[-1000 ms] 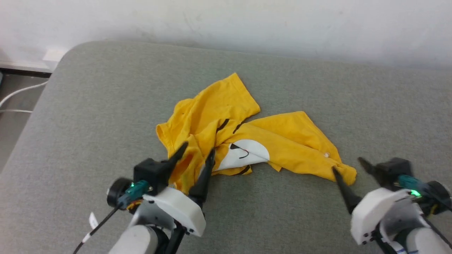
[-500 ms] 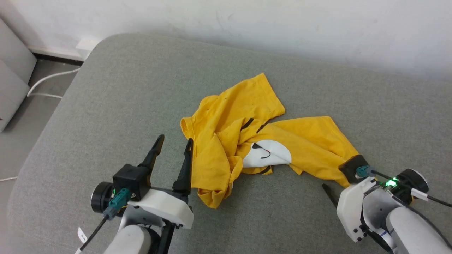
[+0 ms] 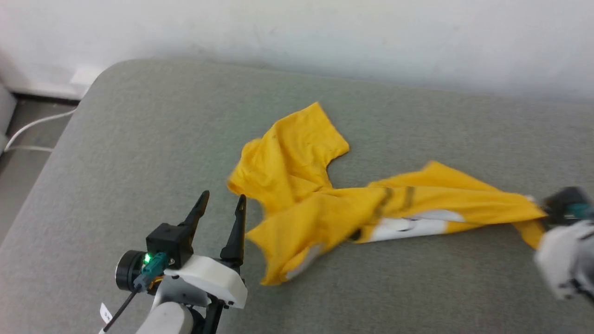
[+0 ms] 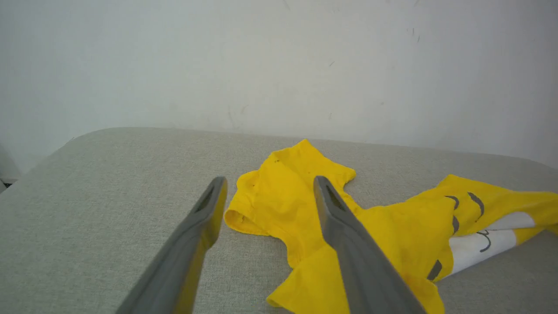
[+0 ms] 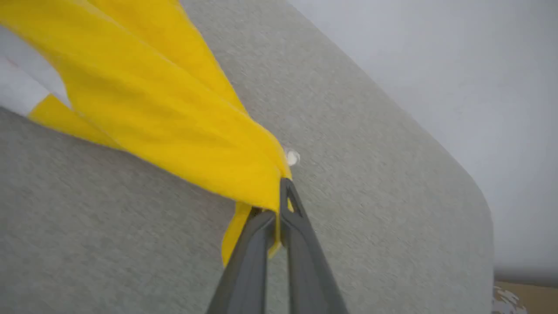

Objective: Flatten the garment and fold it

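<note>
The garment (image 3: 297,171), a bright yellow T-shirt with black stripes and a white patch, lies on the grey cushion. It is stretched out toward the right, with one sleeve pointing to the far side. My right gripper (image 3: 540,218), blurred at the right edge, is shut on the shirt's right end. In the right wrist view the cloth (image 5: 174,117) is pinched between the closed fingers of that gripper (image 5: 277,205) and lifted a little. My left gripper (image 3: 222,198) stands open just left of the shirt, holding nothing. In the left wrist view that gripper (image 4: 269,181) frames a sleeve of the shirt (image 4: 279,196).
The grey cushioned surface (image 3: 139,162) has a rounded far-left corner. A white wall (image 3: 325,32) runs along its far side. Past the left edge are bare floor and a white cable (image 3: 28,130).
My right gripper has shut on the shirt's right end and dragged it rightward, stretching the crumpled heap. My open left gripper came off the cloth to its left. The camera has also shifted.
</note>
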Motion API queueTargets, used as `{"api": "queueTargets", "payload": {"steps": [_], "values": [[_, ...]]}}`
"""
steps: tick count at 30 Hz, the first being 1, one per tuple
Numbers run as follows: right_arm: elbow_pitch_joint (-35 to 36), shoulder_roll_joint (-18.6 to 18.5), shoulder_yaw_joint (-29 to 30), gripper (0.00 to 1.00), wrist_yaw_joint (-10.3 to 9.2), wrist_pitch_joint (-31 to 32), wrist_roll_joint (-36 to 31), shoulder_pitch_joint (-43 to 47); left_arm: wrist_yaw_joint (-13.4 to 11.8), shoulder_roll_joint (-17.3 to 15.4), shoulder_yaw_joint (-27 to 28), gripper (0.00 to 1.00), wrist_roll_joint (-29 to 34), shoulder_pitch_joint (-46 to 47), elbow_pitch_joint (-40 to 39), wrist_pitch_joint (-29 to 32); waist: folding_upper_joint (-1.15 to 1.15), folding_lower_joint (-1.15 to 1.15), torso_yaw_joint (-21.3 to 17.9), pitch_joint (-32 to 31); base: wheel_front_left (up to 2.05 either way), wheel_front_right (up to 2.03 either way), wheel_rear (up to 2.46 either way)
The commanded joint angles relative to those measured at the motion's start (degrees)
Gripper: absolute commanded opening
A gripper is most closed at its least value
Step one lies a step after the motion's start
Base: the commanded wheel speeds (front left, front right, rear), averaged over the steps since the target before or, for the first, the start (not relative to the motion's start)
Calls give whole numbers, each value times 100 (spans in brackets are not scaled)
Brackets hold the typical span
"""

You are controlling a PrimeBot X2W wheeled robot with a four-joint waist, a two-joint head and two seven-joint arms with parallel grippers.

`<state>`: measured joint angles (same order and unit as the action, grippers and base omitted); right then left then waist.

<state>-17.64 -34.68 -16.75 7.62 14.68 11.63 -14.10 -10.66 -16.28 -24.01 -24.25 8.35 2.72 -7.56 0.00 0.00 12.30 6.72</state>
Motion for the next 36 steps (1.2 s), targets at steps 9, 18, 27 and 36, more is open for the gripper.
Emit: {"api": "queueTargets", "payload": {"steps": [9,18,27,36], "values": [[-568,-411,873,29,-13,-180,-108,276,87,15,-135,100,-63,98,71,199,0,0,-603,-97,0,0,0],[-301,609,850,100,-13,-926,297,64,195,12,-258,100,-152,332,431,576,0,0,-956,-39,0,0,0],[1541,1709,1077,100,-13,-1358,297,855,311,-19,-403,100,-350,986,1013,1728,0,0,-1466,165,0,0,0],[2114,2204,1166,100,-13,-1163,-87,1346,227,-38,-576,100,-164,1927,2049,2566,0,0,-1833,573,0,0,0]]}}
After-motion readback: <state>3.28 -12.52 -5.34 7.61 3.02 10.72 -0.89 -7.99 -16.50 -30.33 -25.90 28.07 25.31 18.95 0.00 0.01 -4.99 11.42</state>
